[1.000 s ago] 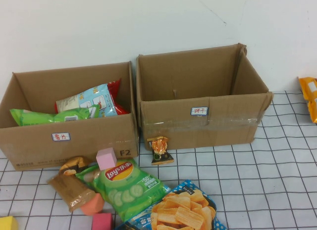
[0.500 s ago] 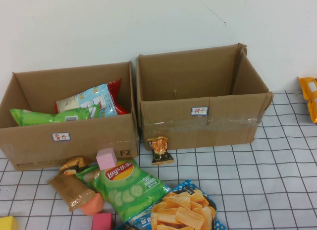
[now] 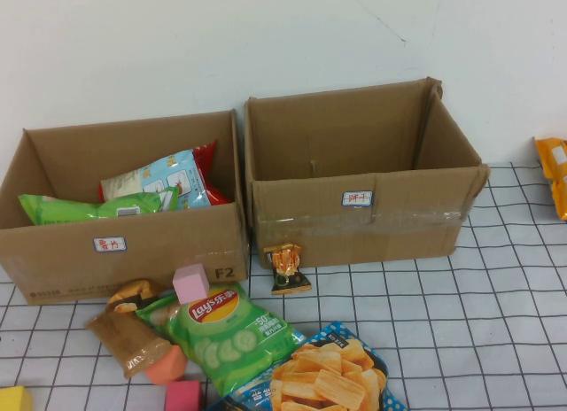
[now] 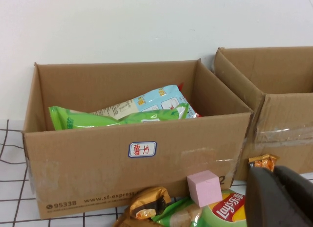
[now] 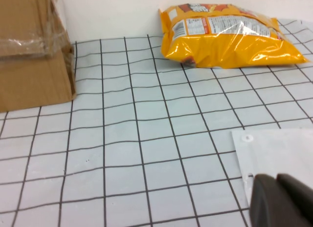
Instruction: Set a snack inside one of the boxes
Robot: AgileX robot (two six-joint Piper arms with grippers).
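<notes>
left gripper [image 4: 281, 197] and right gripper [image 5: 283, 200] cropped, openings unseen

left tool [image 4: 281, 197] high, right tool [image 5: 283, 200] mid-height

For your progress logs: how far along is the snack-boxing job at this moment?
Looks partly done: bags already lie in the left box. In hand: nothing; the left hand and right hand sit well above the table, away from any snack. Left to do: picking a snack, such as the green chip bag.
</notes>
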